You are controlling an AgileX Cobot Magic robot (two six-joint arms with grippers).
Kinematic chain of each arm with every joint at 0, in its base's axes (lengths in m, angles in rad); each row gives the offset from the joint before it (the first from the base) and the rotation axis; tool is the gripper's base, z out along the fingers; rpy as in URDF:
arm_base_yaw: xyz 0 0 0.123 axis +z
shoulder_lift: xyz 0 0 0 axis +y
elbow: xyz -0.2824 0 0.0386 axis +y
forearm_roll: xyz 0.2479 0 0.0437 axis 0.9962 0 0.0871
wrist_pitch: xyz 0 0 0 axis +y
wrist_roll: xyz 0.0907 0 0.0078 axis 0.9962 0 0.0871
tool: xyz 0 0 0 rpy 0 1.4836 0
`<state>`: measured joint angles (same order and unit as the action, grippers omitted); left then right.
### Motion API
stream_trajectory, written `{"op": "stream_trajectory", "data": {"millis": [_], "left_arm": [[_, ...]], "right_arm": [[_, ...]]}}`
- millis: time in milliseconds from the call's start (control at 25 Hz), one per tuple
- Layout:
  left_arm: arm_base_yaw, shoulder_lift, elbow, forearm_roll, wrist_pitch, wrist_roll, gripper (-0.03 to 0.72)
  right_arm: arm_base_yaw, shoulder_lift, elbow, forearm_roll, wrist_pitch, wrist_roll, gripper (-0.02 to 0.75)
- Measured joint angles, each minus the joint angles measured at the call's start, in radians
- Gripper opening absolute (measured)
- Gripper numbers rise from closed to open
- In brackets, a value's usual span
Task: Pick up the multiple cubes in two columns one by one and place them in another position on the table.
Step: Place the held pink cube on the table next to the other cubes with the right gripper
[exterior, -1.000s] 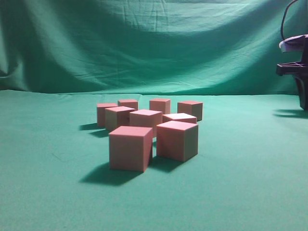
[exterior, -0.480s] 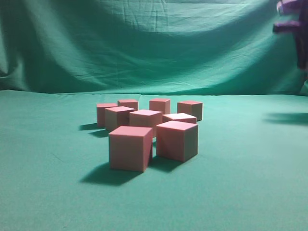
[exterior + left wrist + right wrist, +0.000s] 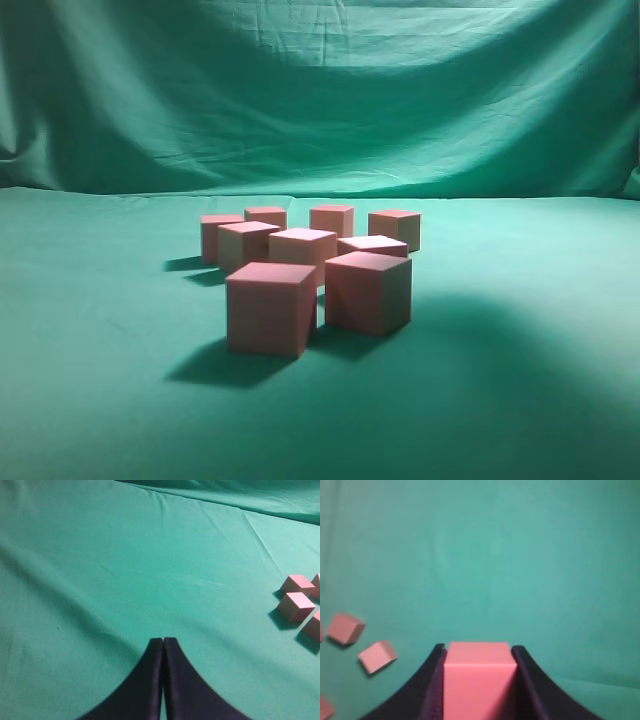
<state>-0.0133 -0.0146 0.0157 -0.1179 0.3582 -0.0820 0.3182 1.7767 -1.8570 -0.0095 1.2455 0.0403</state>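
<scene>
Exterior view: the wide flat table covered with smooth teal-green cloth (image 3: 90, 400) is shown, with nine small salmon-pink matte cubes (image 3: 305, 262) grouped at its middle in rough rows. Neither arm is visible here; only a broad shadow is cast on the cloth to the right of the group.

In the right wrist view, the right gripper (image 3: 478, 680) is seen clamped on one further salmon-pink cube (image 3: 479, 677), which is seated squarely between the two dark fingers (image 3: 432, 685) with its flat sides against them. The held cube is raised above bare cloth. The remaining cubes lie well to the gripper's left and below it; open table lies directly ahead of and beneath it.

In the left wrist view, the left gripper (image 3: 163, 647) is seen with its fingertips pressed together, holding nothing. A few cubes lie well off to its right.

The placing move is judged to depend on the bare cloth beneath the right gripper; that arm alone carries a cube.
</scene>
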Motion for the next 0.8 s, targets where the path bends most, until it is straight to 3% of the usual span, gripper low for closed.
{"op": "stream_trajectory", "data": {"millis": [440, 800], "left_arm": [[0.0, 0.0, 0.0, 0.0, 0.0, 0.0, 0.0], [0.0, 0.0, 0.0, 0.0, 0.0, 0.0, 0.0]], "right_arm": [[0.446, -0.13, 0.337, 0.013, 0.002, -0.002, 0.253], [0.7, 0.032, 0.375, 0.015, -0.119, -0.002, 0.253]]}}
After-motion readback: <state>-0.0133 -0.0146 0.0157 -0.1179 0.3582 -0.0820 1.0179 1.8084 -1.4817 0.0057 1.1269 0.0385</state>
